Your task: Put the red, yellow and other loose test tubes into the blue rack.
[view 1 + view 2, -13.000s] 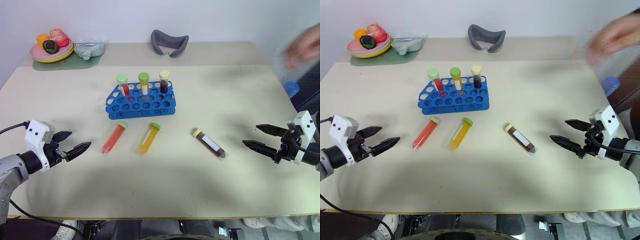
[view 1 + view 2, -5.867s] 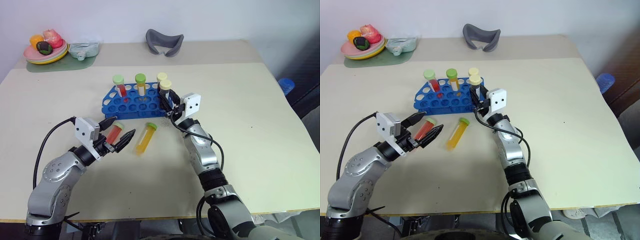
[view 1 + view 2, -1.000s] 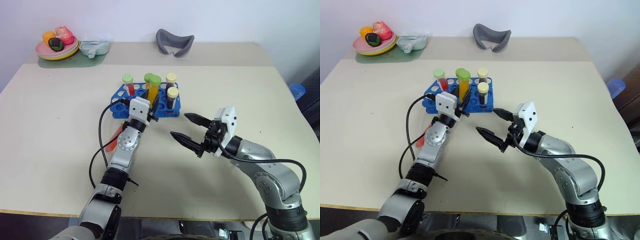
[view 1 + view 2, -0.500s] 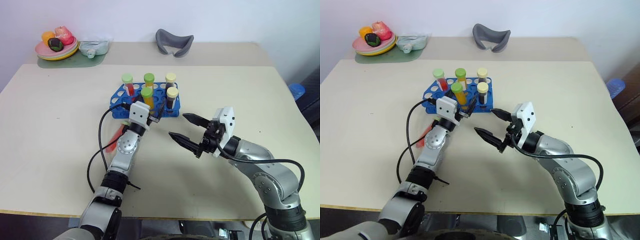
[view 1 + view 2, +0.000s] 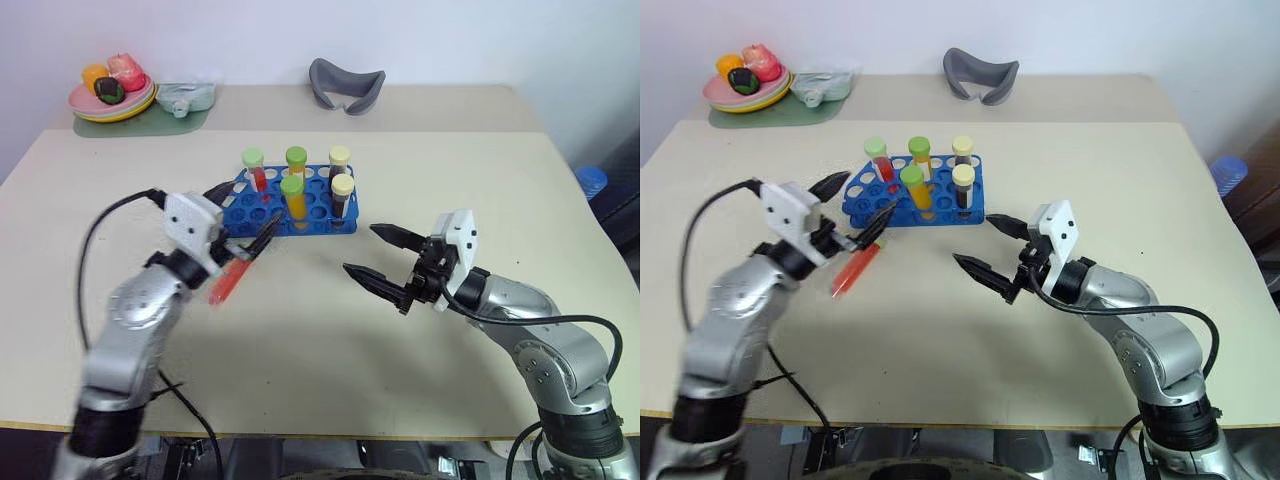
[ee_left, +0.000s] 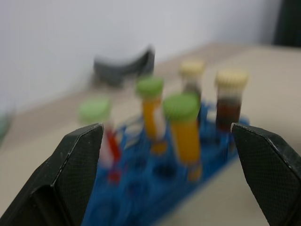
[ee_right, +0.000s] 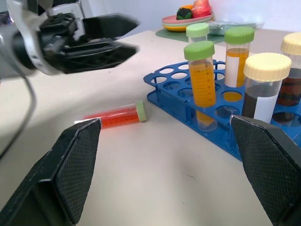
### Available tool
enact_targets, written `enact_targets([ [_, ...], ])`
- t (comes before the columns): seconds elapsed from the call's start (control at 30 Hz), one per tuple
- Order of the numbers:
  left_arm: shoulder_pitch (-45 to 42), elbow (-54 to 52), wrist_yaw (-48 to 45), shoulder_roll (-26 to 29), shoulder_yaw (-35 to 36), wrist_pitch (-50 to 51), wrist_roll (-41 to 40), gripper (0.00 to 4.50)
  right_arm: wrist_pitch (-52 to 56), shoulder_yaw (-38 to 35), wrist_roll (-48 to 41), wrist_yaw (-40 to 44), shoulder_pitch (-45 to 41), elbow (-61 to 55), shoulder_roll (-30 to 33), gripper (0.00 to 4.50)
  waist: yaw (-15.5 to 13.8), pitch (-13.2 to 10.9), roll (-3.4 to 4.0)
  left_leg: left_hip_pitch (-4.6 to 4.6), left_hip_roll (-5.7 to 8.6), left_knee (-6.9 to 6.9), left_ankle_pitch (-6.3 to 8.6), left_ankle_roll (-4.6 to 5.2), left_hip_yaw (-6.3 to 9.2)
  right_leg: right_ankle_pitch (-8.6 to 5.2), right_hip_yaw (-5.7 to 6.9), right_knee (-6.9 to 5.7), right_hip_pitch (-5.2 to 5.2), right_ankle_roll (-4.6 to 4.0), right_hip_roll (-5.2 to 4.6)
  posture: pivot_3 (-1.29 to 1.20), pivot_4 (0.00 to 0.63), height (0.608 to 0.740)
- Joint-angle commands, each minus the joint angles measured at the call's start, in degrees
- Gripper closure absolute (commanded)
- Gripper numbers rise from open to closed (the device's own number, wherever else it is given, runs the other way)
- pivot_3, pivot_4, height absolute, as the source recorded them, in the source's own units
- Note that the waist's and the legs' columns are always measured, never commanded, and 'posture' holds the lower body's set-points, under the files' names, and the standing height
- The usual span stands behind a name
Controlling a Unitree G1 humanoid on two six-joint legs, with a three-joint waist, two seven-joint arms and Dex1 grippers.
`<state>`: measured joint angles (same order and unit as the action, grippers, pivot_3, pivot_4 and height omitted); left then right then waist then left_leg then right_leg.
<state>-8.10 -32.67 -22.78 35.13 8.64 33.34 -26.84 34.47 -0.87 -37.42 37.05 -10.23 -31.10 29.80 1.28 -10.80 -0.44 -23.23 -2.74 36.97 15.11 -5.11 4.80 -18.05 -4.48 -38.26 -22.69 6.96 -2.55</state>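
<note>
My left gripper [image 5: 243,226] swings with jaws apart, not yet lined up to grab the red tube; right gripper [image 5: 386,262] waits, spread empty, clear of the rack [image 5: 315,222].

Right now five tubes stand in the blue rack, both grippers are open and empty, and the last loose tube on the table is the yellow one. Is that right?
Not quite: the loose tube is the red tube, lying on the table beside the blue rack. The yellow tube already stands in the rack, as the right wrist view shows. The rest holds: five tubes stand there, and the left gripper and right gripper are open and empty.
</note>
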Motion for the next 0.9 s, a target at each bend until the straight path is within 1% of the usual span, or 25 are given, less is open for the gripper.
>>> enact_targets([
  [0.03,-2.1,-6.0,1.3,8.4,2.9,19.8,-4.6,0.06,-1.4,0.5,-0.8,1.4,-1.3,0.2,-0.9,0.00,0.0,0.0,-0.02,0.01,0.02,0.00,0.00,0.00,-0.01,0.00,-0.01,0.01,0.02,0.00,-0.02,0.00,0.150,0.740],
  [0.07,-3.7,-6.9,1.5,12.6,0.7,25.3,-3.6,0.06,-1.4,1.0,-0.7,1.7,-1.6,0.5,-1.2,0.00,0.0,0.0,-0.06,0.00,0.01,0.00,0.00,0.00,-0.01,-0.01,0.00,0.01,0.02,0.01,-0.02,0.00,0.150,0.740],
  [0.1,-5.7,-7.4,1.9,15.4,-1.1,30.3,-3.4,0.06,-1.5,1.5,-0.6,2.0,-1.9,0.7,-1.5,0.00,0.0,0.0,-0.06,0.00,0.01,-0.01,0.00,0.01,0.01,0.00,0.00,0.05,0.02,0.00,0.00,0.00,0.150,0.740],
  [0.13,-8.7,-7.5,2.2,16.4,-2.1,35.4,-4.7,0.06,-1.6,2.0,-0.5,2.4,-2.3,1.1,-1.8,0.00,0.0,0.0,-0.05,0.00,0.01,-0.01,0.00,0.00,0.01,-0.01,0.01,0.05,0.02,0.00,0.00,0.00,0.150,0.740],
  [0.2,-16.3,-5.7,2.3,14.7,-3.0,46.6,-8.2,0.06,-1.8,2.7,-0.3,3.1,-3.2,2.0,-2.2,0.00,-0.1,0.0,-0.04,0.00,0.02,-0.02,0.00,0.00,0.01,-0.01,0.01,0.05,0.02,0.00,0.00,0.00,0.150,0.740],
  [0.23,-20.9,-4.0,2.6,13.3,-4.0,52.8,-8.6,0.06,-2.0,3.1,-0.1,3.6,-3.6,2.5,-2.4,0.00,-0.4,0.0,-0.06,-0.01,0.02,-0.02,0.00,0.00,0.01,-0.01,0.02,0.06,0.03,0.01,-0.01,0.00,0.150,0.740],
  [0.3,-27.4,1.1,4.9,12.2,-7.6,58.6,-9.4,0.06,-2.4,3.7,0.1,4.5,-4.3,3.4,-2.7,0.00,-0.2,0.0,-0.10,-0.07,0.02,0.04,0.00,0.00,0.03,-0.01,0.08,0.08,0.05,0.01,-0.02,0.00,0.150,0.740],
  [0.37,-32.3,7.1,6.9,13.0,-12.5,59.2,-11.1,0.06,-3.0,4.4,0.6,5.3,-4.8,4.1,-2.9,0.00,0.2,0.0,-0.09,-0.06,0.03,0.02,0.00,0.00,0.03,-0.01,0.06,0.09,0.03,0.02,-0.02,0.00,0.150,0.740],
  [0.5,-40.2,17.7,8.6,15.0,-20.5,59.2,-18.0,0.06,-3.8,5.2,1.0,5.9,-5.2,4.7,-3.4,0.00,1.4,0.0,-0.08,-0.07,0.01,-0.09,-0.01,-0.02,0.06,-0.02,0.06,0.01,-0.10,0.00,0.01,0.00,0.150,0.740],
  [0.57,-45.3,23.1,9.2,16.1,-26.9,59.2,-21.0,0.06,-3.8,5.3,1.3,5.4,-5.2,4.2,-3.9,0.00,1.3,-0.1,-0.10,-0.07,0.01,-0.06,-0.01,-0.02,0.06,-0.02,0.05,-0.03,-0.10,0.00,0.01,0.00,0.150,0.740],
  [0.63,-48.5,26.3,10.1,16.8,-30.8,59.2,-23.7,0.06,-3.7,5.4,1.3,4.9,-5.1,3.8,-4.2,0.00,1.3,-0.1,-0.10,-0.07,0.02,-0.03,-0.02,-0.03,0.05,-0.02,0.05,-0.06,-0.10,0.00,0.00,0.00,0.150,0.740],
  [0.73,-53.2,31.8,12.3,15.8,-36.5,59.2,-26.9,0.06,-2.9,5.8,1.3,3.4,-4.9,2.4,-5.0,0.00,1.2,-0.1,-0.10,-0.08,0.02,-0.02,-0.02,-0.03,0.05,-0.02,0.05,-0.06,-0.10,0.00,0.00,0.00,0.150,0.740],
  [0.9,-57.2,36.4,16.9,15.9,-43.6,59.2,-36.7,0.06,-1.4,5.9,0.5,0.8,-4.6,0.3,-6.0,0.00,1.3,-0.1,-0.09,-0.11,0.02,0.02,-0.03,-0.06,0.06,-0.02,0.04,-0.08,-0.13,0.00,0.00,0.00,0.150,0.740],
])
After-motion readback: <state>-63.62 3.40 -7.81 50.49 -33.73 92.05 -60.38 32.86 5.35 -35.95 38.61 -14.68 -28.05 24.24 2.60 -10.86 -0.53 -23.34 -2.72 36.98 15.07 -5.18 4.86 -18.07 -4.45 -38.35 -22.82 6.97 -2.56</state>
